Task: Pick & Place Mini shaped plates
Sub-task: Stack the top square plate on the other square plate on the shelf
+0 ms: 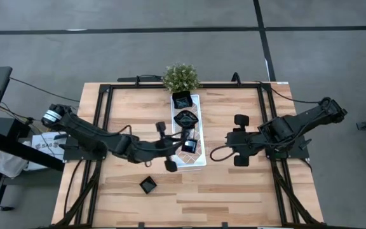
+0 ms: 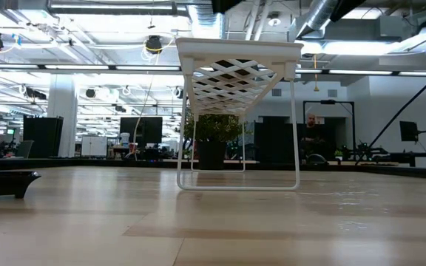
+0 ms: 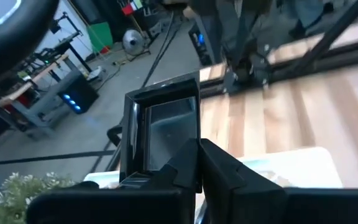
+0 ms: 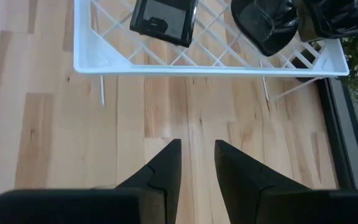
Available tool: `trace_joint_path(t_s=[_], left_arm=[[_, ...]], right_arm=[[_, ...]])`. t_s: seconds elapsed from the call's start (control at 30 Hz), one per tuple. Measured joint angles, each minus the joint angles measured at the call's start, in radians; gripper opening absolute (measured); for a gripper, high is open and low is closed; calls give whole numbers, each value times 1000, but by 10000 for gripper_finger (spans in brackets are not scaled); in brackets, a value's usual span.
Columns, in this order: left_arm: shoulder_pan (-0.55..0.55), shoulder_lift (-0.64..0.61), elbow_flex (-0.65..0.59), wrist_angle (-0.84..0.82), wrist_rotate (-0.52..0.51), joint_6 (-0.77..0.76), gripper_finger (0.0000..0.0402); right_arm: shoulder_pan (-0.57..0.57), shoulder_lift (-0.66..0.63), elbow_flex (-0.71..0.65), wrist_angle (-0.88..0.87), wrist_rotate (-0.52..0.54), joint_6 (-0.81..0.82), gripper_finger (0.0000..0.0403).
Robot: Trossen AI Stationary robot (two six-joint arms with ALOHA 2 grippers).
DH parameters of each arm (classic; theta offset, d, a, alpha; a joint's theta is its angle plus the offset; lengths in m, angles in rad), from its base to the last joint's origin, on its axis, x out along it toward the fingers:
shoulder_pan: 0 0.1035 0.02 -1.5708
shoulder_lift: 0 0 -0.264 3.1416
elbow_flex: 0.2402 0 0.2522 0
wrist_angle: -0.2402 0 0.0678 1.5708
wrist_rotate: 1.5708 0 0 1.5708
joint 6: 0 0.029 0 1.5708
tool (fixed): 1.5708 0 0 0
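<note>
3 black plates sit on the white tray (image 1: 197,162): a square plate (image 1: 190,145) near its front, a wavy one (image 1: 187,118) mid-tray, another (image 1: 182,100) by the plant (image 1: 181,77). The left gripper (image 1: 179,141) pinches another square plate over the tray. 1 plate (image 1: 148,185) remains on the table (image 1: 234,191). The right gripper (image 1: 241,139) waits beside the tray, fingers slightly apart

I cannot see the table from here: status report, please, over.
Left gripper shut on square plate at white tray. Right gripper open, empty, beside tray. One loose plate on table. Nothing in way.
</note>
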Motion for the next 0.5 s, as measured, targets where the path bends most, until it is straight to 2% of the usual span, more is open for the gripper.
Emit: trace_joint_path(t_s=[0.37, 0.5], left_arm=[[-31, 25, 4, -60, 6, 45, 16], [-33, 50, 5, -63, 43, 43, 19]], right_arm=[[6, 0, 0, -13, 1, 3, 91], [5, 0, 0, -14, 2, 3, 91]])
